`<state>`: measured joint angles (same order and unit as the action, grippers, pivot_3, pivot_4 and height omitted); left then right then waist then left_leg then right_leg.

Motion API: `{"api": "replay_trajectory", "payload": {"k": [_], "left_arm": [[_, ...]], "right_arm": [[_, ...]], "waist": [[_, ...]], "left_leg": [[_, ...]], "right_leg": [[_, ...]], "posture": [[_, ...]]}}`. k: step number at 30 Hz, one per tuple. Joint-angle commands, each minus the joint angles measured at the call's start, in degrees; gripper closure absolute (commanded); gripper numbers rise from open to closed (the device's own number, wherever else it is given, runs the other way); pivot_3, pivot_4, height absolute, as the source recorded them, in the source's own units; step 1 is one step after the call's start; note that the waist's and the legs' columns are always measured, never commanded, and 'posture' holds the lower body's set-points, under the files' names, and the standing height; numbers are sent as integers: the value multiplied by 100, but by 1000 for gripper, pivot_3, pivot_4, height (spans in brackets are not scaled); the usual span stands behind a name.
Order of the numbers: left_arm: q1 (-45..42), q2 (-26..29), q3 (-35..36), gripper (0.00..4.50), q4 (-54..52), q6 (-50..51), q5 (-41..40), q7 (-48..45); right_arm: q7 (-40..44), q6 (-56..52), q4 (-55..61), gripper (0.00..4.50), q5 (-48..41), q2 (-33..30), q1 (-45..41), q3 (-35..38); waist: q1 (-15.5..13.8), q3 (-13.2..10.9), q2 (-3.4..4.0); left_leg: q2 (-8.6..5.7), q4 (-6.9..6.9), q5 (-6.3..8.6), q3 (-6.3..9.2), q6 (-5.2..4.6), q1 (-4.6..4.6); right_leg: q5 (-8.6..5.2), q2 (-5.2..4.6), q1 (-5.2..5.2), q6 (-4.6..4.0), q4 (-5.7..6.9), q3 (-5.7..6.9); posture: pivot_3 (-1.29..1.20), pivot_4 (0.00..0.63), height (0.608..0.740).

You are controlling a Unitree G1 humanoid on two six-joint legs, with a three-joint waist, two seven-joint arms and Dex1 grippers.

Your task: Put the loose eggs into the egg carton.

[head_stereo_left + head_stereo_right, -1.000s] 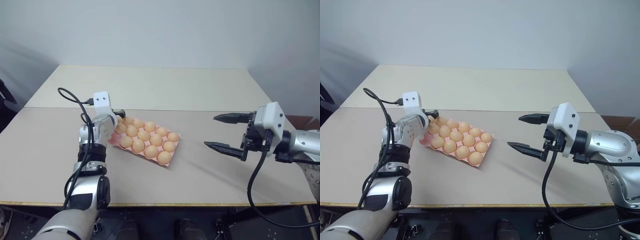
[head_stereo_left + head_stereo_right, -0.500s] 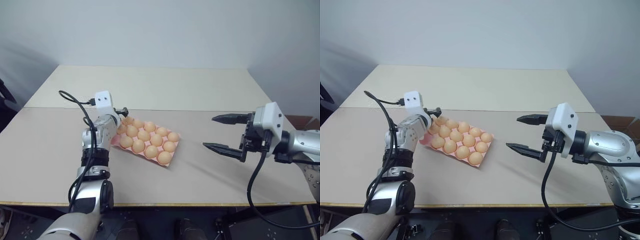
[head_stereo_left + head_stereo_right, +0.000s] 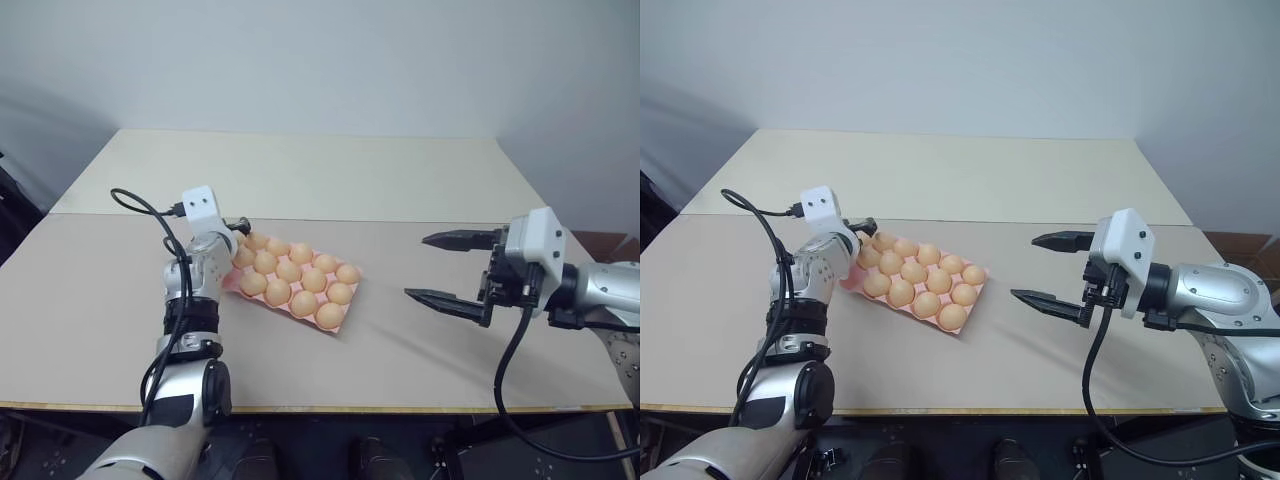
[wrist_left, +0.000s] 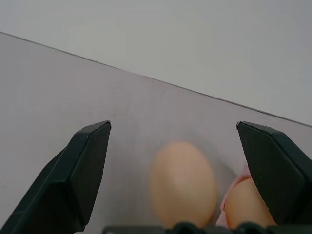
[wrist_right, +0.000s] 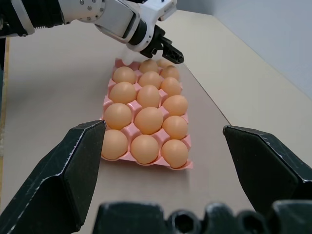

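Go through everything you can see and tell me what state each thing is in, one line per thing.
egg carton: flat on the table, lidless, every cup that shows but one holds an egg.
eggs in the carton: seated in their cups.
egg between the left tool's fingers: beside the carton's far corner, not gripped.
left tool: open, straddling that egg.
right tool: open, empty, apart from the carton.
table: bearing the carton.

1. A flat, matte beige tabletop (image 3: 420, 360) spanned most of the scene; a straight seam ran across it, splitting a paler far panel (image 3: 330, 175) from the nearer one.
2. A plain pale grey wall (image 3: 320, 60) stood behind the far edge.
3. A dark strip of floor (image 3: 330, 450) showed below the near edge.
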<state>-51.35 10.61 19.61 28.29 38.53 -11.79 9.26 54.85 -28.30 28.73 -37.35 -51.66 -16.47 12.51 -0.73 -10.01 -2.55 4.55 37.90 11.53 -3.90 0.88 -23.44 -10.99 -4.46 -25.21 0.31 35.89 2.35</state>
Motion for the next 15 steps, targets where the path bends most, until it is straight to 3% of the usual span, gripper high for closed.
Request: {"api": "replay_trajectory", "payload": {"k": [1, 15], "left_arm": [[-164, -6, 93, 11, 31, 79, -103, 107], [-356, 75, 161, 11, 407, 637, -201, 246]], "right_arm": [[-23, -54, 162, 0, -151, -55, 17, 223], [-72, -49, 122, 0, -103, -13, -133, 142]], "waist": [[1, 0, 0], [-28, 0, 0]], "left_leg": [[0, 0, 0, 0, 0, 0], [-3, 0, 0, 1, 0, 3]], "right_leg": [[0, 0, 0, 0, 0, 0], [0, -3, 4, 0, 1, 1]], "posture": [[0, 150, 740], [0, 150, 740]]}}
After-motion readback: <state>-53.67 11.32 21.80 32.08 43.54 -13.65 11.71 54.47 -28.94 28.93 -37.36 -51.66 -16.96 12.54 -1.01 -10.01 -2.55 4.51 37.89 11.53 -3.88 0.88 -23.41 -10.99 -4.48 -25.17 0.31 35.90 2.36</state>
